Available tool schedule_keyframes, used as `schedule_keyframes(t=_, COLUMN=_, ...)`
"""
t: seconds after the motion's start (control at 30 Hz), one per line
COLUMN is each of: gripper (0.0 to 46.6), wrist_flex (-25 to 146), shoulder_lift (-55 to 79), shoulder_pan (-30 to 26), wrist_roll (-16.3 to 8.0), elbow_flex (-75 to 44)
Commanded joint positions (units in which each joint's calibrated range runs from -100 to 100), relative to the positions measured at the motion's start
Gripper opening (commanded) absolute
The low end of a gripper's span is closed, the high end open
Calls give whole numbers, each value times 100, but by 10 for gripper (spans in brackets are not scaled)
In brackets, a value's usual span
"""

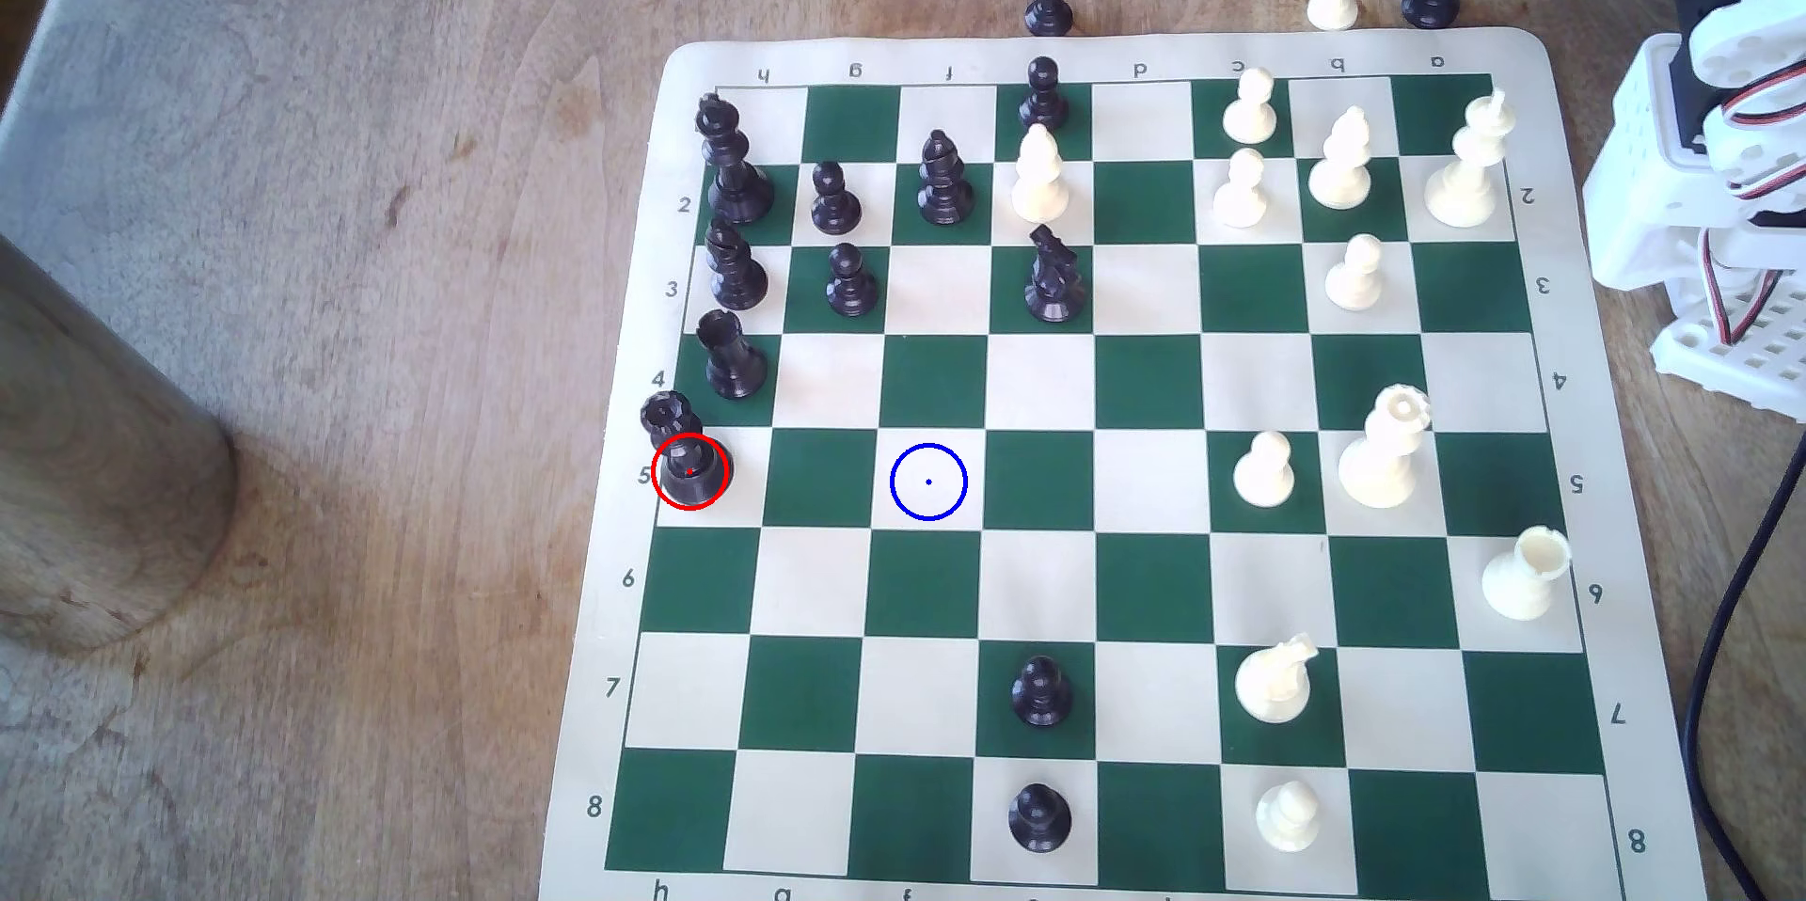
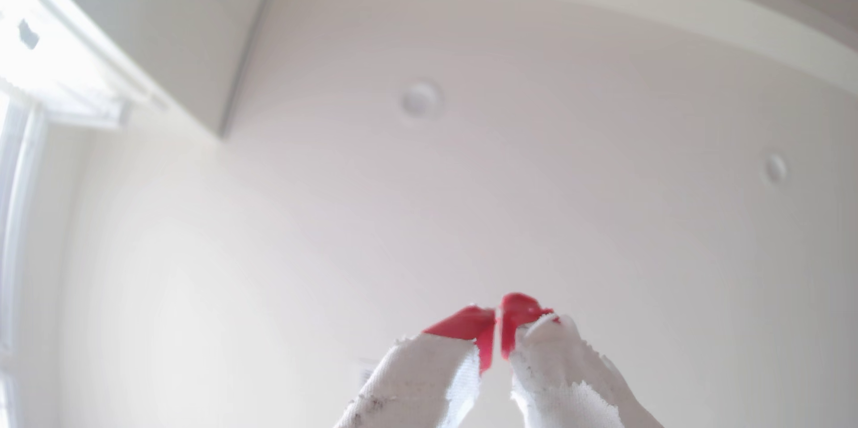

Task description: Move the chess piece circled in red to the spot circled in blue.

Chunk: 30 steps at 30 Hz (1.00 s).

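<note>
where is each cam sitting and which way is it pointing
Exterior view: above the table, looking down on the chessboard, queen and blue spot; arm base at the exterior view's right edge.
Wrist view: on the wrist, facing up at the ceiling; red-tipped gripper, tips together.
Shared: nothing recognisable in both.

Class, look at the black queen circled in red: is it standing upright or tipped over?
Upright. The black queen stands on its round base inside the red ring, coronet on top.
</note>
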Motion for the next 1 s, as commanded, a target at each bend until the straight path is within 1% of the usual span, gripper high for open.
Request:
schedule_keyframes(t=0.0, gripper=2, wrist_flex=93, shoulder_lift=-20, shoulder_pan=-245, wrist_roll=15, elbow_flex=90)
schedule_keyframes(t=0.13, gripper=2, wrist_flex=1158, shoulder_lift=-11, shoulder_pan=-487, wrist_roll=15, elbow_flex=-363)
schedule_keyframes(t=0.27, gripper=2, wrist_flex=3509, shoulder_lift=-11, shoulder_pan=-573, wrist_roll=15, elbow_flex=-1433)
schedule_keyframes(t=0.3, gripper=2, wrist_flex=4229, shoulder_lift=-11, shoulder_pan=-753, wrist_roll=-15, elbow_flex=-1759)
schedule_keyframes(t=0.37, gripper=2, wrist_flex=4966, shoulder_lift=-11, shoulder_pan=-769, wrist_roll=10, elbow_flex=-2049)
schedule_keyframes(t=0.4, gripper=2, wrist_flex=5630, shoulder_lift=-11, shoulder_pan=-847, wrist_roll=10, elbow_flex=-2231)
schedule_keyframes(t=0.47, gripper=2, wrist_flex=6187, shoulder_lift=-11, shoulder_pan=-1152, wrist_roll=-20, elbow_flex=-2340)
schedule_keyframes(t=0.57, gripper=2, wrist_flex=6842, shoulder_lift=-3, shoulder_pan=-1176, wrist_roll=-20, elbow_flex=-2521)
schedule_keyframes(t=0.6, gripper=2, wrist_flex=7653, shoulder_lift=-3, shoulder_pan=-1121, wrist_roll=-20, elbow_flex=-2738)
schedule_keyframes(t=0.73, gripper=2, wrist_flex=9143, shoulder_lift=-3, shoulder_pan=-1004, wrist_roll=-24, elbow_flex=-3155)
schedule_keyframes(t=0.77, gripper=2, wrist_flex=9111, shoulder_lift=-3, shoulder_pan=-1027, wrist_roll=-20, elbow_flex=-3155)
schedule_keyframes(t=0.83, gripper=2, wrist_flex=9602, shoulder_lift=-3, shoulder_pan=-1168, wrist_roll=-39, elbow_flex=-3282)
schedule_keyframes(t=0.87, gripper=2, wrist_flex=9848, shoulder_lift=-3, shoulder_pan=-1176, wrist_roll=-73, elbow_flex=-3346)
schedule_keyframes(t=0.9, gripper=2, wrist_flex=10609, shoulder_lift=6, shoulder_pan=-1183, wrist_roll=-376, elbow_flex=-3563)
schedule_keyframes(t=0.97, gripper=2, wrist_flex=11502, shoulder_lift=6, shoulder_pan=-1160, wrist_roll=-361, elbow_flex=-3790)
